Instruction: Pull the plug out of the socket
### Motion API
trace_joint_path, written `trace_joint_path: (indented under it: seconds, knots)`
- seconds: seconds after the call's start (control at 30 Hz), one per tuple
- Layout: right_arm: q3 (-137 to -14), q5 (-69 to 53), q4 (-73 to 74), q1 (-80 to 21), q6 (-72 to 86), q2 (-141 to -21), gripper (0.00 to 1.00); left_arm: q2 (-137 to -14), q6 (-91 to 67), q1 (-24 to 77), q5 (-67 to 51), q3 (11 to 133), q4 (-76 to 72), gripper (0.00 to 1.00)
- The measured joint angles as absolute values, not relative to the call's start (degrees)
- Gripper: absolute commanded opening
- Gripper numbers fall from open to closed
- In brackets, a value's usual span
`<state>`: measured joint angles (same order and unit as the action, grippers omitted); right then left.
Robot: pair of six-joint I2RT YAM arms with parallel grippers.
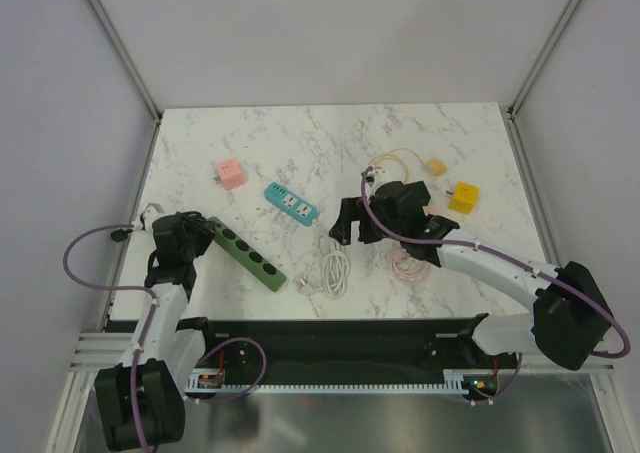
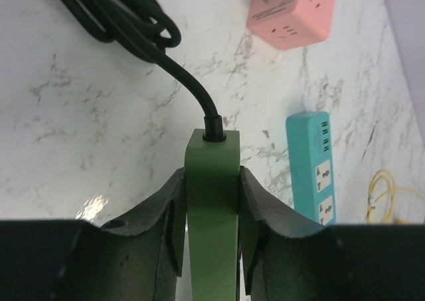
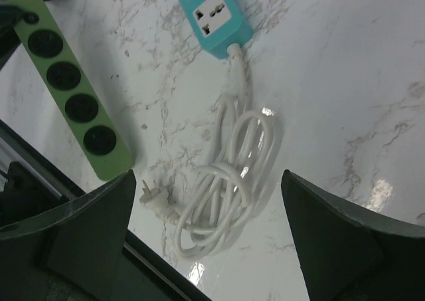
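Left wrist view has the left fingers [image 2: 169, 211] clamped on either side of the green power strip [image 2: 212, 201], at the end where its black cable [image 2: 133, 28] enters. That strip lies slantwise by the near left corner of the worktop [image 1: 420, 133].

From the right wrist, all four round sockets of the strip are empty. The plug [image 3: 156, 198] lies loose on the marble just beside the strip's free end, close to the near edge. Its white cord [image 3: 229, 181] coils back to the teal strip [image 3: 212, 12], which sits towards the middle of the worktop. The right fingers [image 3: 80, 214] stand wide apart above that coil, holding nothing.

Judging by this, the pull itself looks finished, and what remains is to let go tidily. The left fingers should spread fully before that arm lifts, so the strip is not dragged or tipped. The right arm would do best to rise straight up, since a sideways sweep could catch the cord loops and tow the plug along. Neither arm needs to cross the black cable bunched beyond the strip.
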<state>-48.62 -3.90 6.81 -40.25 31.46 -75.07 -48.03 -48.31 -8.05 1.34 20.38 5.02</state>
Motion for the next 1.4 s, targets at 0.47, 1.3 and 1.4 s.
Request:
trace_joint_path:
  seconds: [0.47,1.3,1.4]
  knots:
    - [-46.39,-6.39,4.89,-42.00,31.70,-72.16,0.98,-68.14,-48.64,-20.56,-18.63,17.12,-25.76,0.42]
    - [-41.41,-2.79,2.26,-42.00,36.29,-72.47,0.98,-52.25,-45.47,-11.66,-15.09,38.92,16.51,1.00]
    - [-39.81,-0.73,2.50,-42.00,37.26,-72.10,0.98,-47.66,-45.34,-1.89,-15.31,37.28,16.64,1.00]
